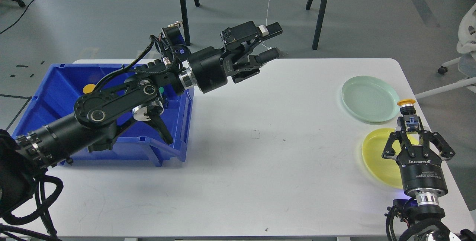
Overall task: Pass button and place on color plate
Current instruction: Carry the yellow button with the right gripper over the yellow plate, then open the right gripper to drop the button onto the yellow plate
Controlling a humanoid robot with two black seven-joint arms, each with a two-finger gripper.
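Note:
A push button with a yellow cap point(406, 103) and a black and blue body is held level in my right gripper point(410, 127), which is shut on its body. It is over the far edge of the yellow plate point(381, 157) at the table's right front. A pale green plate point(366, 97) lies just behind. My left gripper point(270, 42) is open and empty, raised above the table's far edge, right of the blue bin point(55, 96). Another yellow button point(88, 88) and a green one point(162, 90) lie in the bin.
The white table point(260, 140) has a bare middle between the bin and the plates. My left arm crosses over the bin's right wall. Black stand legs point(321, 10) rise behind the table's far edge.

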